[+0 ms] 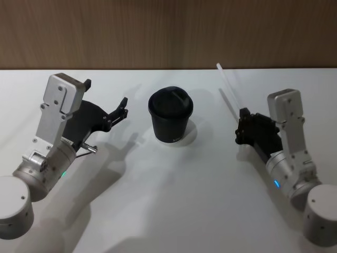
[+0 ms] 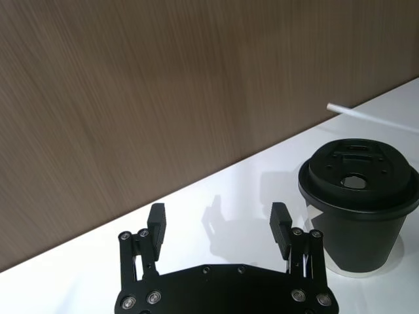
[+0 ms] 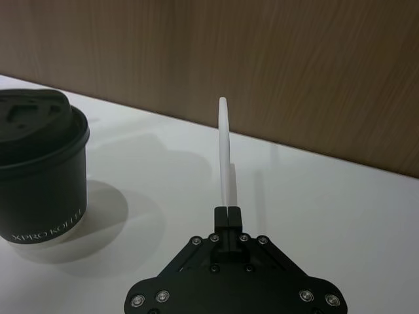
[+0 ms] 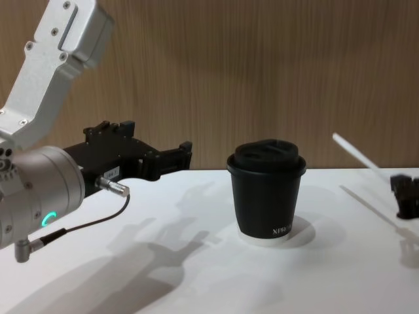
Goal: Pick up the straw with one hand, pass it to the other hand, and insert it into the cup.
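So the right claw [image 1: 243, 125] is pinched tight on one end of the straw [image 1: 229, 89]. In the right wrist view its two fingers [image 3: 227, 214] are pressed together, with the white tube poking straight out from between them. The straw is up off the white surface [image 1: 174, 205], angled up and away toward the wood wall [image 1: 168, 31], and it throws a thin shadow below. That claw sits to the right of the cup [image 1: 169, 124], well apart from it.

The cup is standing upright in the middle of the surface with its black lid on, and nothing's touching it. You can see the hole in the lid from the left wrist view.

The left claw [image 1: 105, 94] is on the other side of the cup, near it but not touching. It hangs above the surface and points toward the cup. It's spread wide open with nothing in it, and there's a big gap between the two fingers [image 2: 156, 222].
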